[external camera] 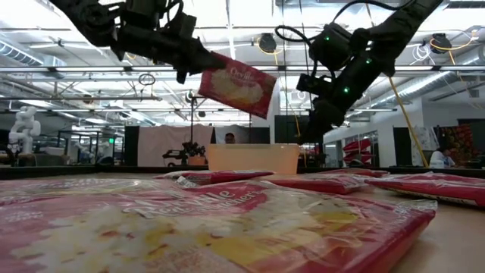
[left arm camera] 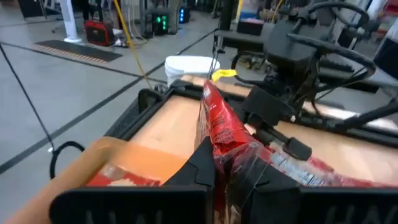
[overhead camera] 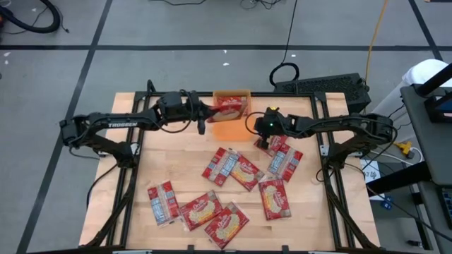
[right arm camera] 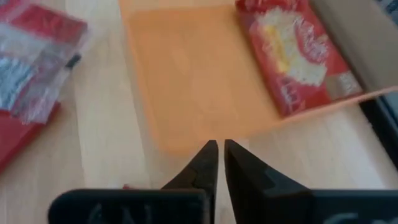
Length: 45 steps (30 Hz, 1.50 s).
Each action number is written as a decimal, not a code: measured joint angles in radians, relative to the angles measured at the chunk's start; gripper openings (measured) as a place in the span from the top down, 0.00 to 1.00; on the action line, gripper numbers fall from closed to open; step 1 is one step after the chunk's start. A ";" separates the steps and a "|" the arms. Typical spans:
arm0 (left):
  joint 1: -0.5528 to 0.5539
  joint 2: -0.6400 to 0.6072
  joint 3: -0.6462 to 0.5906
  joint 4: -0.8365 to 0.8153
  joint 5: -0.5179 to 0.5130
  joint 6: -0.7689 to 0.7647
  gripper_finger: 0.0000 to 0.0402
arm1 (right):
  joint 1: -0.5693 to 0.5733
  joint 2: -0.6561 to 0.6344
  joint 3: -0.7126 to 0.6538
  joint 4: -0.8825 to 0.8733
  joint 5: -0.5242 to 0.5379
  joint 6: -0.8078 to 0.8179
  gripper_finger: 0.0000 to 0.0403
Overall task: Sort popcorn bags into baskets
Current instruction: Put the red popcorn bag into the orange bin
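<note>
1. Holding: left gripper (external camera: 198, 67) clamps a popcorn bag (external camera: 236, 85) in the air above the orange tray (overhead camera: 229, 130).
2. Right gripper (right arm camera: 217, 163): closed, empty, beside tray.
3. Advice: lower bag flat alongside the packet (right arm camera: 297, 59) inside, then release.

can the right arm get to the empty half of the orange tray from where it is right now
Probably yes. The right gripper hangs empty, fingers shut, beside the orange tray, whose near half lies bare; the one bag inside sits at the far end.

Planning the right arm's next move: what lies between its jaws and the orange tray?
Only bare wood. In the right wrist view, the right gripper sits just short of the orange tray, jaws shut and empty, with only table between them.
</note>
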State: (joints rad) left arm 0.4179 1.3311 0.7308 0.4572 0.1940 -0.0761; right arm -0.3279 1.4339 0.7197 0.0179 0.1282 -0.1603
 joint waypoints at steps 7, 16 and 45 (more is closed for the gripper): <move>-0.012 0.103 0.001 0.131 0.025 -0.060 0.94 | -0.012 0.006 0.000 0.024 0.001 -0.009 0.99; 0.000 0.196 0.001 0.201 0.022 -0.123 0.93 | -0.045 0.064 0.000 0.096 0.001 -0.019 1.00; 0.005 0.266 0.000 0.035 -0.091 -0.450 0.92 | -0.076 0.093 0.000 0.140 0.055 -0.173 1.00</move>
State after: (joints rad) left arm 0.4232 1.5974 0.7311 0.4927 0.1028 -0.5259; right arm -0.4042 1.5265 0.7197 0.1576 0.1829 -0.3336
